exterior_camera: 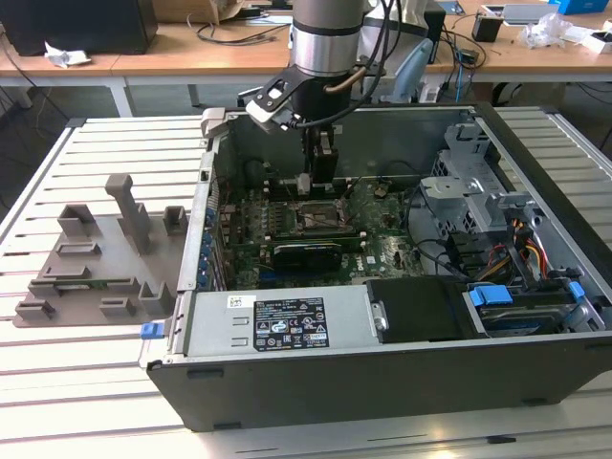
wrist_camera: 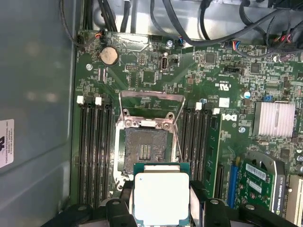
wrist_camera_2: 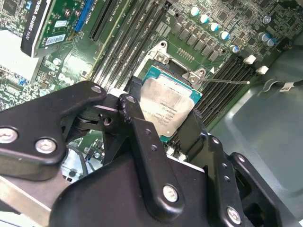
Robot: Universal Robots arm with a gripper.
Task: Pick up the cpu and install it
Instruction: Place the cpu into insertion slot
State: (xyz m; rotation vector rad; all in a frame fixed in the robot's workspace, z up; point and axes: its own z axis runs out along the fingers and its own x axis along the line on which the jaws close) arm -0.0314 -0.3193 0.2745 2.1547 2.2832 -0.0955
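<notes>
We're over the open computer case (exterior_camera: 382, 382), and in the exterior view the arm hides part of its far wall. Beneath the gripper (wrist_camera: 161, 191) lies the green motherboard (wrist_camera: 156, 71), its edges cut off in both wrist views. The fingers (wrist_camera: 124, 194) clamp the cpu (wrist_camera: 162, 198) by two opposite sides, covering its flanks, and its near edge is out of shot. Just past the fingertips sits the socket (wrist_camera: 144, 149), its frame (wrist_camera: 151, 101) raised and contacts exposed. A white sticker (wrist_camera: 5, 142) on the case wall beside the gripper is cropped. In the second wrist view there's faint print on the chip's lid, but we can't make it out
</notes>
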